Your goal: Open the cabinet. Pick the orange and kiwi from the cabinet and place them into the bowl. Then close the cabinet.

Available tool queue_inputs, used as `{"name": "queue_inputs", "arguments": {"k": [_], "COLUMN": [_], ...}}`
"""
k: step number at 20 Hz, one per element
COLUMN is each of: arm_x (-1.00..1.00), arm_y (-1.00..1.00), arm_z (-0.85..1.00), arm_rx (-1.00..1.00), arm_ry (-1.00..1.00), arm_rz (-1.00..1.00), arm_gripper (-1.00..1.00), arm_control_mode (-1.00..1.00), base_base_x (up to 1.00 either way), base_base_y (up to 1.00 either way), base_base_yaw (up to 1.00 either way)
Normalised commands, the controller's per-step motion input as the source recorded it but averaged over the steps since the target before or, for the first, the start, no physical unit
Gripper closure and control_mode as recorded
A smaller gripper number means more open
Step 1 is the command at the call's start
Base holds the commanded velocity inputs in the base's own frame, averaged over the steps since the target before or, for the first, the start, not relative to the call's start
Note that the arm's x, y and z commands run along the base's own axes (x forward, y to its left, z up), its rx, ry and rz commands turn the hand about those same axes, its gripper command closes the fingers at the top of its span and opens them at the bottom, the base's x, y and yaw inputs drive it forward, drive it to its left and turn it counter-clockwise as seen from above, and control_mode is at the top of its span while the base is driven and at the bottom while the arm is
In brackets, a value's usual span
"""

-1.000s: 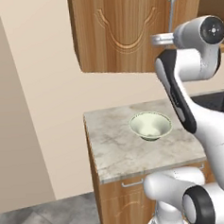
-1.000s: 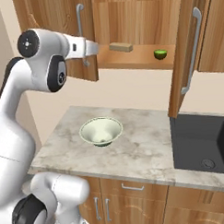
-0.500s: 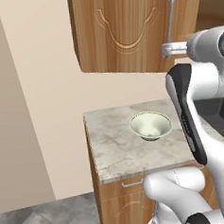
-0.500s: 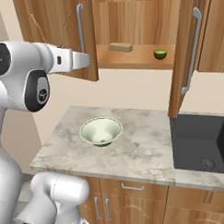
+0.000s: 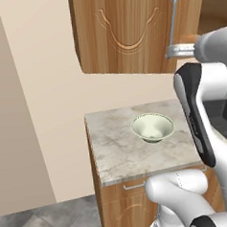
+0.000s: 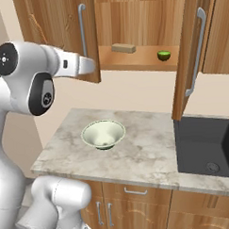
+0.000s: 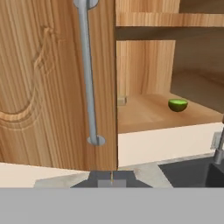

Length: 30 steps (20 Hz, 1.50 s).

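Observation:
The cabinet [image 6: 141, 22] stands open, both doors swung out. On its shelf lies the green kiwi [image 6: 164, 55], also in the hand view as the kiwi [image 7: 177, 104] at right. The orange is hidden or out of view. My gripper [image 6: 89, 65] is shut with nothing in it, just in front of the lower end of the left door's silver handle [image 6: 83, 30]. In the hand view that handle [image 7: 87, 74] rises ahead and to the left of my closed gripper [image 7: 111, 177]. The pale bowl [image 6: 103, 134] sits on the counter below, also seen as the bowl [image 5: 152, 127].
A flat tan block [image 6: 123, 48] lies on the shelf left of the kiwi. The right door [image 6: 187, 61] juts out over the counter's right part. A black sink [image 6: 207, 145] is sunk in at the right. The marble counter [image 6: 141, 153] ends in a free edge at left.
My hand has dropped a little along the left door's edge while the upper arm swung outward. The fingers have closed the last bit. Doors, kiwi and bowl have not moved.

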Motion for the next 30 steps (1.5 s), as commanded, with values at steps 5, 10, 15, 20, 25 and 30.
{"name": "queue_inputs", "arguments": {"k": [5,10,15,20,25,30], "arm_x": [0.0,0.23,0.41,0.5,0.42,0.28], "arm_y": [-0.22,-0.11,-0.04,-0.06,-0.01,-0.06], "arm_z": [0.0,-0.03,-0.08,-0.18,-0.24,-0.08], "arm_rx": [0.19,0.19,0.14,0.13,0.04,0.02], "arm_ry": [0.14,0.05,-0.01,-0.03,-0.04,0.0], "arm_rz": [0.03,0.09,0.13,0.16,0.14,0.12], "arm_gripper": [1.0,1.0,1.0,1.0,1.0,1.0], "arm_control_mode": [-1.0,-1.0,-1.0,-1.0,-1.0,-1.0], "base_base_x": [0.0,0.0,0.0,0.0,0.0,0.0], "base_base_y": [0.0,0.0,0.0,0.0,0.0,0.0], "base_base_yaw": [0.0,0.0,0.0,0.0,0.0,0.0]}}
